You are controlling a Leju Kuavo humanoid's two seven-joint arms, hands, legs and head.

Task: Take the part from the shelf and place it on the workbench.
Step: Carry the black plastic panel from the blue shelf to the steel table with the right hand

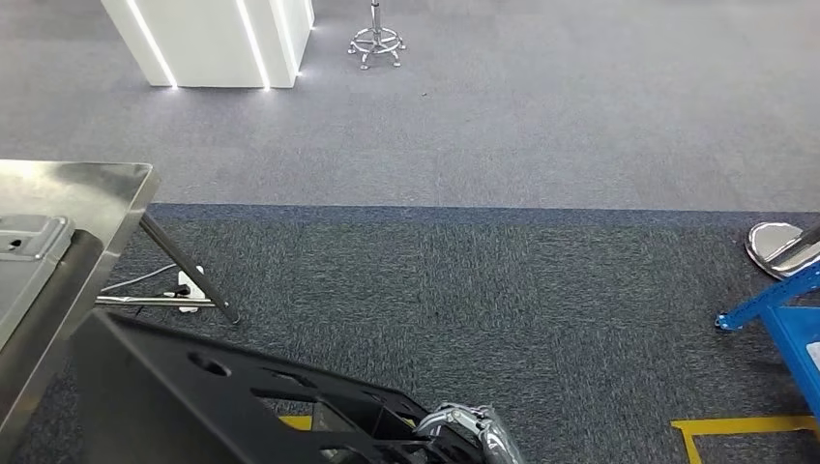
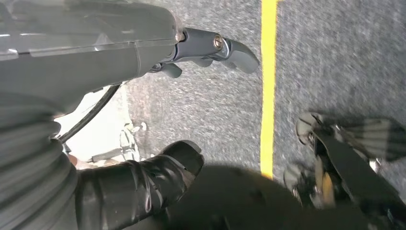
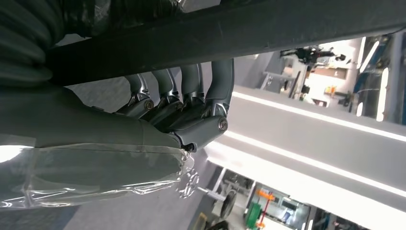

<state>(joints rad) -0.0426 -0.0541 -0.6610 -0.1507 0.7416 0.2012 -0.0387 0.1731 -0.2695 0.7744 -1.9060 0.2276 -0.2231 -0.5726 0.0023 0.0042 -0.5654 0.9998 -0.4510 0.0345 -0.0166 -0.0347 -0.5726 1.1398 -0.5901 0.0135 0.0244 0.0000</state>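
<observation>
Low in the head view, a black part [image 1: 222, 396] with cut-outs is carried over the dark carpet [image 1: 503, 290], tilted, just beside the steel table [image 1: 87, 188] at the left. The right hand [image 1: 479, 430] is seen at the part's right end, silver fingers wrapped on its edge. In the right wrist view the right hand's fingers [image 3: 191, 91] are hooked over a dark bar of the part [image 3: 230, 33], so the part is gripped. In the left wrist view the left hand [image 2: 158, 115] is seen with its thumb [image 2: 163, 182] and a dark finger [image 2: 220, 50] apart; nothing is held between them. A yellow line [image 2: 268, 86] on the carpet is seen beyond that hand, and blurred dark parts lie past it. On the table a grey tray-like piece [image 1: 29, 242] is set. A blue frame [image 1: 783, 319] stands at the right, a shiny metal base [image 1: 778, 246] near it. Yellow floor tape [image 1: 740, 425] is marked ahead of the frame. A white lit block [image 1: 213, 39] and a chrome stool base [image 1: 377, 43] are far back on lighter carpet.
</observation>
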